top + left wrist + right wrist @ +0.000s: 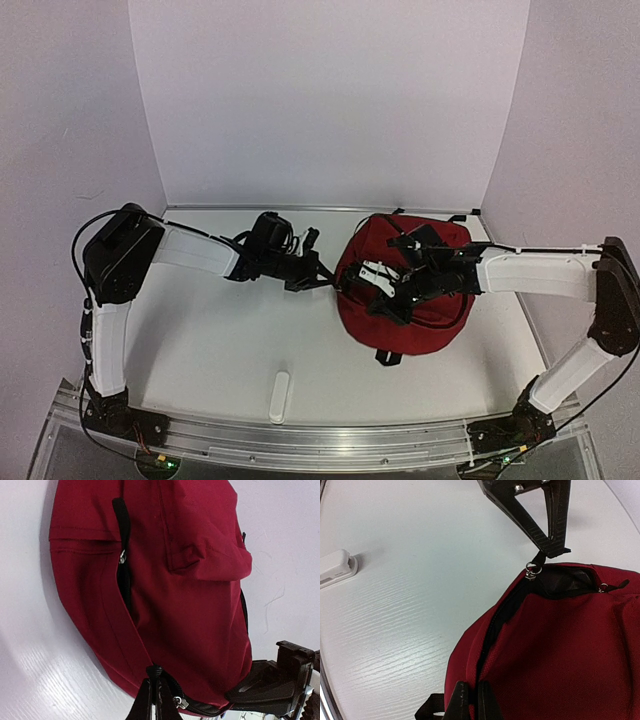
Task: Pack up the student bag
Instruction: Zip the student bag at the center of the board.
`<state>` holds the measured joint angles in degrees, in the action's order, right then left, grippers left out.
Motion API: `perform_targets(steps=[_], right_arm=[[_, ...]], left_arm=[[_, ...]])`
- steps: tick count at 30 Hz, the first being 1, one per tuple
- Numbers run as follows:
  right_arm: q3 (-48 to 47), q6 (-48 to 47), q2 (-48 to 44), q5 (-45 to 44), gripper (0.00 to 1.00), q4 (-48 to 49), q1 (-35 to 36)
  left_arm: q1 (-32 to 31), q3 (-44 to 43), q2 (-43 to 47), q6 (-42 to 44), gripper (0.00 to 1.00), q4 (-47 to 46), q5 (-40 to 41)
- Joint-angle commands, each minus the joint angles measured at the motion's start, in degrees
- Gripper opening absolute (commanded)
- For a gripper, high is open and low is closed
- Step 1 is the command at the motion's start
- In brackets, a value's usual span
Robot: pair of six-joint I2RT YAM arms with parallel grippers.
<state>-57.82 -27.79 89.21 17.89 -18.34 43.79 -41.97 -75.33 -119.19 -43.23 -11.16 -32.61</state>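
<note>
Slumped right of centre on the surface [220, 340], with the student bag's [420, 325] zipper mouth [492, 625] running from the left tool [155, 695], pinching its end tab [539, 557], toward the nearer right tool [472, 700], pressed together on rim fabric.

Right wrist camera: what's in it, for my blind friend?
A dark red backpack lies on a white table, zipper partly open. The left claw pinches a black tab by the zipper pull; the right claw grips the bag's edge.
</note>
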Motion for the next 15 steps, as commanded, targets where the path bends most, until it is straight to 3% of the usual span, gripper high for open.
perform_targets(steps=[1,3,4,6,8,15], right_arm=[[2.95,-5.03,-4.5,1.41,0.0,-9.44,0.72],[3.09,-5.05,-4.44,-1.24,0.0,-9.55,0.72],[2.79,-4.41,-4.37,-2.13,0.07,-9.49,0.7],[1.31,-1.39,-3.91,-1.88,0.44,-8.71,0.7],[-1.28,3.43,-2.83,-0.9,0.6,-7.48,0.73],[-8.49,12.85,2.89,-0.17,0.63,-0.97,1.87]], left_arm=[[2.97,-6.0,-2.56,2.81,0.0,2.62,3.89],[2.93,-6.63,-2.85,2.76,0.0,2.12,2.19],[2.85,-6.52,-2.68,2.59,0.0,1.23,1.22],[2.64,-4.84,-1.73,1.56,0.0,-1.18,-0.46],[2.53,-2.55,-0.53,0.41,0.0,-3.6,-1.56],[2.09,2.42,3.09,-0.76,0.0,-6.07,-1.12]])
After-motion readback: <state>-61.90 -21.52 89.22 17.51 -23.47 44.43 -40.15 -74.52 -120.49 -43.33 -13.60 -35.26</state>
